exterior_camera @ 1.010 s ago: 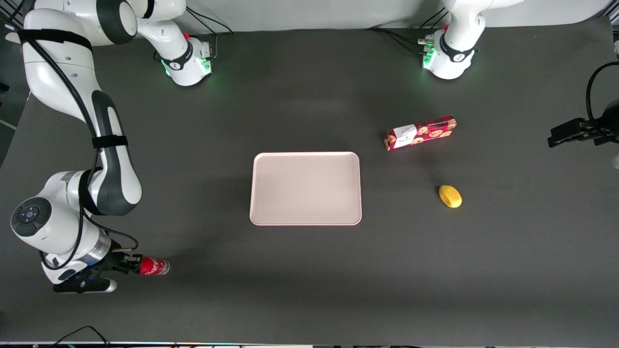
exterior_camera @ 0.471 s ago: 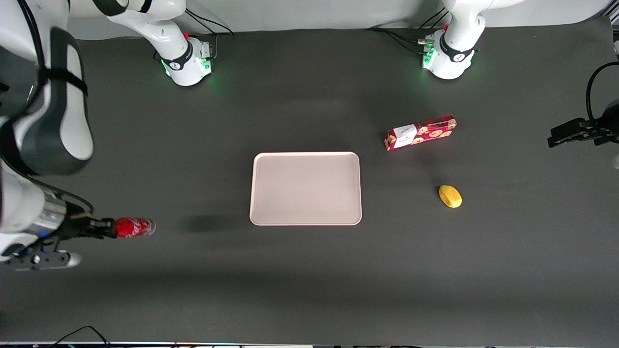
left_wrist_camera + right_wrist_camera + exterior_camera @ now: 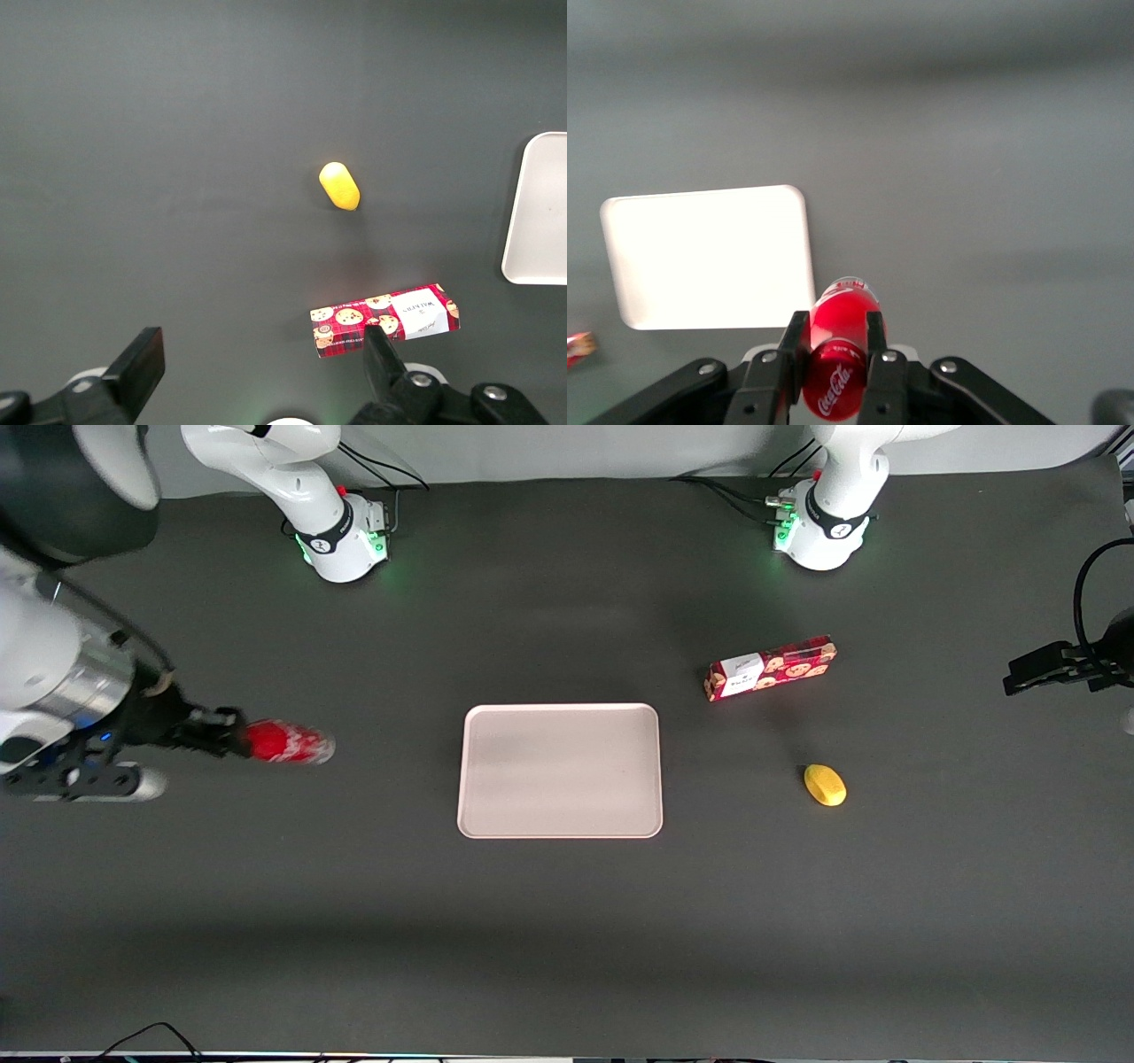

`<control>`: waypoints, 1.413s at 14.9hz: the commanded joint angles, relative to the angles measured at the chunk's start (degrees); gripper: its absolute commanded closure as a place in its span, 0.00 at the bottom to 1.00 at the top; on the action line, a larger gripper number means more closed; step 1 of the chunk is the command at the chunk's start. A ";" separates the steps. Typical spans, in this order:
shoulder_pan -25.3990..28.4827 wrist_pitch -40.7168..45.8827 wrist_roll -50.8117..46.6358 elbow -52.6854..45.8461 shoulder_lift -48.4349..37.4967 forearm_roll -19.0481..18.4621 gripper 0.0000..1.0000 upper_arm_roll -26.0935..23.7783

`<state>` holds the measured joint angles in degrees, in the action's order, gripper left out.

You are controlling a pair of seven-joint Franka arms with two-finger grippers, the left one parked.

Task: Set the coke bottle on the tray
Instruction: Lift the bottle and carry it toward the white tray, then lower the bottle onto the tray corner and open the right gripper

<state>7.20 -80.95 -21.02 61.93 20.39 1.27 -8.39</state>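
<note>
1. Two fingers of the gripper (image 3: 237,740) are clamped on the coke bottle (image 3: 288,744), which is held upright above the desk (image 3: 567,921).
2. Its silvery base points down, apart from the tray.
3. From the gripper, the right arm's wrist reaches toward the working arm's end of the desk.
4. Toward the parked arm's end lie a cookie box (image 3: 770,667) and a yellow object (image 3: 825,785).
</note>
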 commanded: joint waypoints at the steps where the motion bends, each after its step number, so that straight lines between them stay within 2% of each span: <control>1: 0.01 1.14 -20.15 0.11 0.43 -0.30 1.00 -11.35; 3: 0.36 -2.08 -25.64 4.92 0.88 -1.61 1.00 -13.66; 5: 0.18 -10.59 -28.10 15.01 0.09 -3.20 1.00 -15.94; 6: 0.36 -17.42 -31.94 22.19 0.26 -6.25 1.00 -16.82; 7: 0.18 -20.62 -33.98 24.79 0.70 -7.32 1.00 -18.05; 11: 0.36 -34.42 -40.32 35.95 1.23 -11.89 1.00 -18.59; 13: 0.36 -36.21 -42.08 36.94 2.28 -13.92 1.00 -19.20; 16: 0.36 -37.00 -47.61 37.47 4.48 -20.85 1.00 -21.13; 19: 0.36 -38.75 -49.03 38.26 5.10 -21.49 1.00 -21.31; 20: 0.27 -38.93 -49.03 38.35 5.01 -21.49 0.96 -21.31; 21: 0.27 -38.93 -49.03 38.35 4.92 -21.49 0.66 -21.31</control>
<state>8.19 -118.92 -67.85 99.83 25.93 -18.52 -28.85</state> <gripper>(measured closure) 0.705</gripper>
